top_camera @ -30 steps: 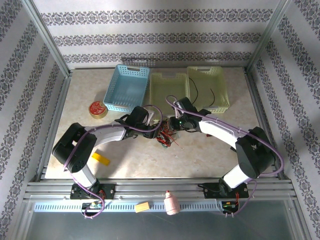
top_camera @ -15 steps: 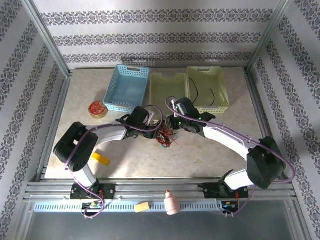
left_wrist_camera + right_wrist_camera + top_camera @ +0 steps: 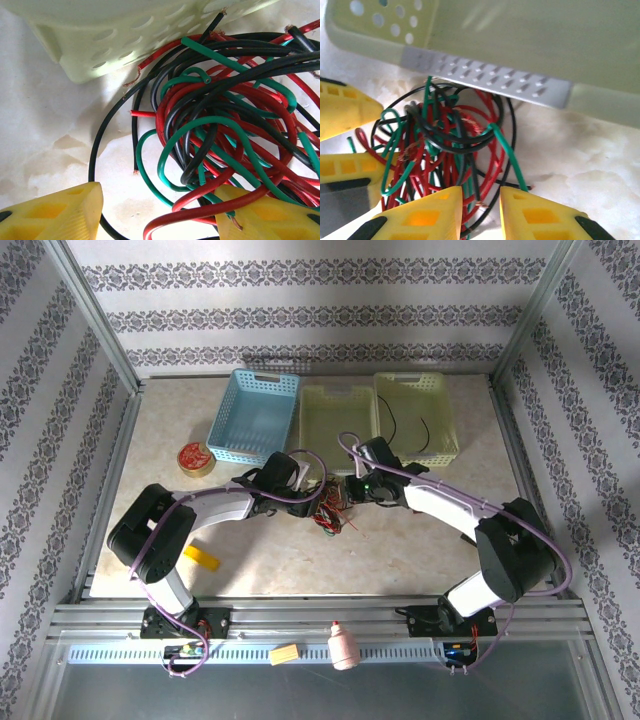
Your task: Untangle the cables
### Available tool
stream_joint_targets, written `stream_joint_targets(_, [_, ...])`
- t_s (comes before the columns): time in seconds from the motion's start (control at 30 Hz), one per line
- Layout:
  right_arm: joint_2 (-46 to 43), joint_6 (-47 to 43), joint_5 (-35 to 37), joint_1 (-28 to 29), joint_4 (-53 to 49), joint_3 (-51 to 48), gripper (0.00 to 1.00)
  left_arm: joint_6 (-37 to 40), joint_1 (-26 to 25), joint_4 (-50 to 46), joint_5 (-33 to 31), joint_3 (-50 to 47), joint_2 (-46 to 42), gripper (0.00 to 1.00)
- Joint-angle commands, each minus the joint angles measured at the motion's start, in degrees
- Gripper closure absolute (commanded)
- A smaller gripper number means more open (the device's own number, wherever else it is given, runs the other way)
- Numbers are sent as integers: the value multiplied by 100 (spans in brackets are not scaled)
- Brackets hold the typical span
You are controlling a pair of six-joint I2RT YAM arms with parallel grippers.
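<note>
The cables (image 3: pixel 335 515) lie as one knot of thin red, green and black wires on the table, just in front of the middle pale basket (image 3: pixel 338 415). My left gripper (image 3: pixel 312 493) comes at the knot from the left. Its jaws are open wide (image 3: pixel 157 215), with a red loop and a black wire lying loose between the fingers. My right gripper (image 3: pixel 346 492) is at the knot's right side. Its jaws are open with a narrow gap (image 3: pixel 481 215). Black and red strands (image 3: pixel 445 145) run into that gap, and a green wire (image 3: pixel 507 152) passes behind the right finger.
A blue basket (image 3: pixel 253 415) stands at the back left and a second pale basket (image 3: pixel 415 415), holding black wires, at the back right. A red tape roll (image 3: pixel 194 457) and a yellow block (image 3: pixel 203 557) lie on the left. The middle basket's wall (image 3: pixel 520 45) stands close beyond the knot.
The right arm's elbow swung out to the right and came back, while its gripper stayed at the knot. The left arm and the cables have not visibly moved.
</note>
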Motion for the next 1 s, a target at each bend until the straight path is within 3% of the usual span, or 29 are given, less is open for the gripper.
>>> stream_joint_targets(0.0, [-28, 138, -91, -111, 24, -142, 73, 105, -91, -184, -87, 133, 96, 40])
stream_joint_targets(0.27, [293, 214, -246, -135, 241, -73, 74, 149, -127, -217, -97, 180, 134, 39])
stream_joint_targets(0.4, [436, 210, -229, -139, 324, 43, 79, 167, -146, -246, -105, 199, 151, 39])
stream_joint_targets(0.77, [687, 232, -484, -103, 533, 165, 77, 246, -180, -322, -72, 273, 264, 39])
stream_joint_targets(0.8, [694, 226, -477, -103, 547, 165, 79, 254, -188, -326, -83, 281, 266, 40])
stream_joint_targets(0.87, [688, 228, -475, -112, 561, 164, 91, 255, -189, -330, -88, 285, 290, 40])
stream_joint_targets(0.9, [680, 235, -475, -112, 564, 157, 97, 261, -193, -339, -88, 300, 307, 42])
stream_joint_targets(0.97, [628, 235, -483, -112, 564, 139, 100, 255, -193, -351, -112, 332, 355, 51])
